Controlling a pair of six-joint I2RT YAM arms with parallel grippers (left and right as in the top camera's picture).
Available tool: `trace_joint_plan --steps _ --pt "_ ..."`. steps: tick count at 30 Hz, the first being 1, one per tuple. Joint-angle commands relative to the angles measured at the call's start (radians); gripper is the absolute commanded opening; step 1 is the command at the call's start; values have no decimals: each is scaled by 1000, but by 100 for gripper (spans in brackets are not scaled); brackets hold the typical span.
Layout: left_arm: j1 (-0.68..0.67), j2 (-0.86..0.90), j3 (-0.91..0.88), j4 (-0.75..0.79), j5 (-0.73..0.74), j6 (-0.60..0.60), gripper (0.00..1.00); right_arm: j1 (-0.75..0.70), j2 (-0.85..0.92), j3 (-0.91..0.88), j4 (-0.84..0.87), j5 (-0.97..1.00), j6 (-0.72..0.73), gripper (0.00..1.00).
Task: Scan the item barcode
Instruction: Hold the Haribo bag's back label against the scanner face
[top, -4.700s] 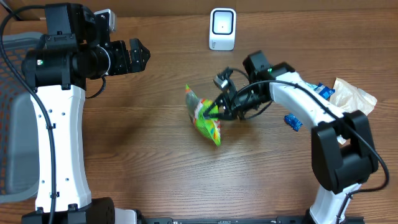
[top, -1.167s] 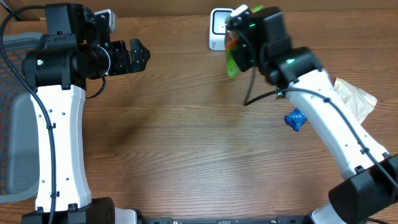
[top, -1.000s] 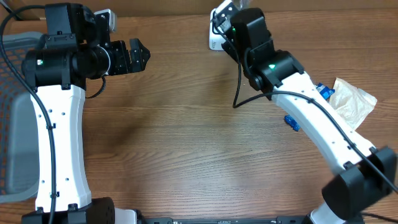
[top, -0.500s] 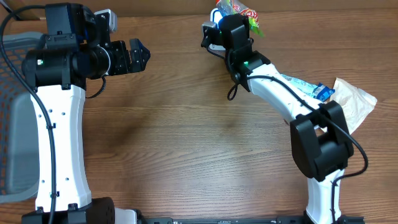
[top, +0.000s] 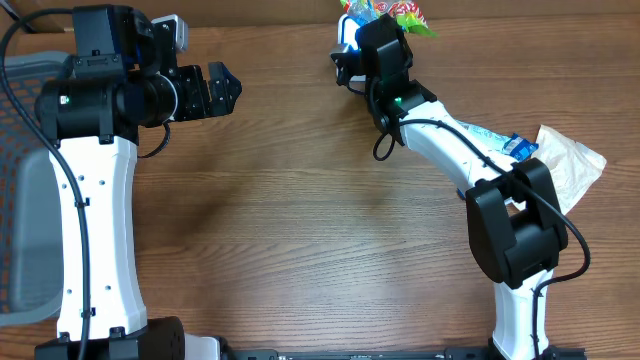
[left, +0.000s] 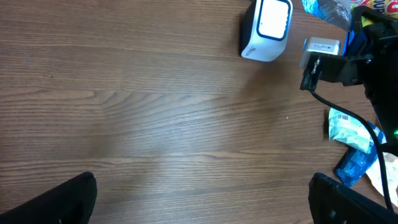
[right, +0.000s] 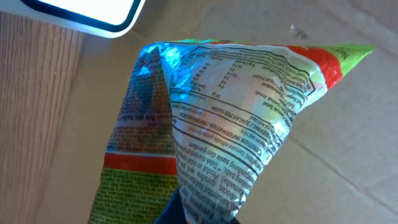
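The right pincer (right: 200, 214), at the bottom edge of the wrist view, is clamped on the lower fold of the crinkly green-and-red foil snack bag (right: 217, 118). The bag is probably light, soft and slippery, so a seam pinch suits it. Beyond, upper left, sits the white box scanner (right: 87, 12). The left pincer (top: 224, 92) hangs open, unmoved. Seconds earlier the bag was over the middle of the wooden worktop (top: 300, 230); now it is at the overhead frame's top edge
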Motion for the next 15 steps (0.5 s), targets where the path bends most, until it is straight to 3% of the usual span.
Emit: trace_joint_plan --steps 1,7,15 --pt "-6 -2 4 1 1 -13 100 -3 -14 18 12 -21 -30 4" --pt "-6 -2 4 1 1 -13 100 4 -14 18 11 -186 -29 4" --pt "-6 -2 4 1 1 -13 100 19 -14 18 20 -151 -28 4"
